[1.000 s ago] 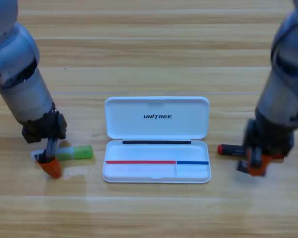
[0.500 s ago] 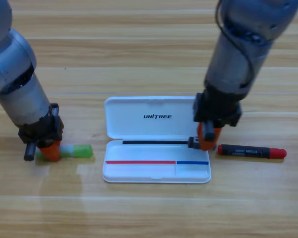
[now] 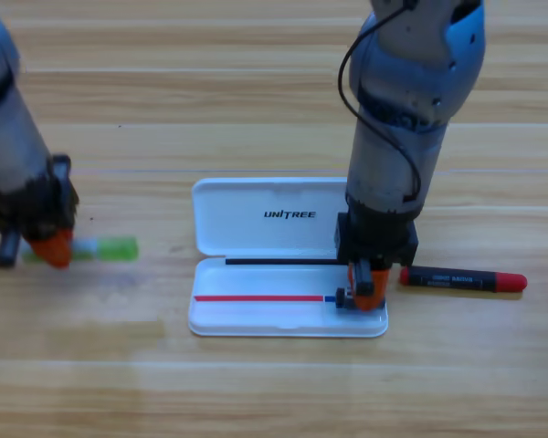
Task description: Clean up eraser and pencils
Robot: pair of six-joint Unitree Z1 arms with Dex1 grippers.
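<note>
- Right tool (image 3: 365,290) points down into the white case (image 3: 256,315), right compartment; it grips a small black item
- Black pencil (image 3: 463,279) lies on the table (image 3: 274,392) at its 3 o'clock, just beside
- Left tool (image 3: 50,248), grip unclear, touches the green pencil (image 3: 110,248) at its 9 o'clock

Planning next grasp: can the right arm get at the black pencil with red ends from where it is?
Probably yes. The black pencil lies bare on the table just right of the white case, uncovered; the right gripper hangs over the case's right compartment, right beside it.

right gripper (image 3: 365,290) over open case (image 3: 256,224), left gripper (image 3: 50,246) — green pencil (image 3: 110,248)
</note>
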